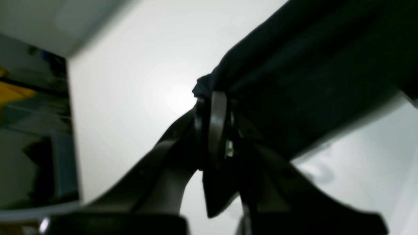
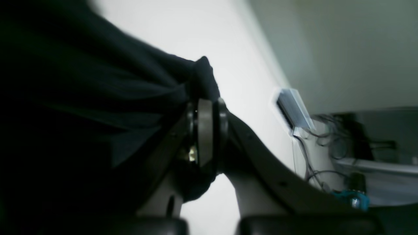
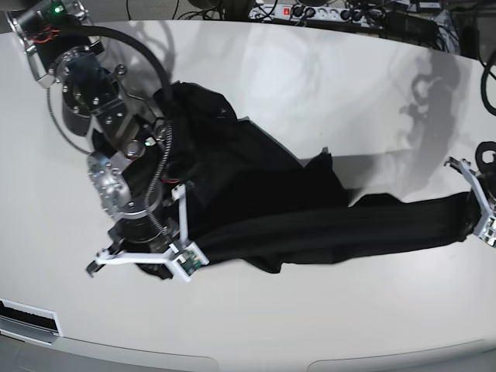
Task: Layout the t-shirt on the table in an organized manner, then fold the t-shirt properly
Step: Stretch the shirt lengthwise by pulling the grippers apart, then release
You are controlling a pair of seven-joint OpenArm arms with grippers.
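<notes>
We are pinching the t-shirt (image 3: 310, 225) at both ends — left gripper (image 1: 214, 101) clamped on a bunched edge, right gripper (image 2: 204, 107) clamped on the opposite one. The cloth is stretching crosswise between them over the white surface (image 3: 325, 93), the rest heaped by the right arm — pulling apart should flatten it.

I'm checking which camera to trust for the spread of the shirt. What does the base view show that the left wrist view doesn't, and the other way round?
Only base: the whole t-shirt stretched in a band between both arms, the right gripper, and a power strip beyond the table.
Only left wrist: the left gripper shut on a bunched corner of fabric, seen close up.
Both: black cloth over the white table.
</notes>
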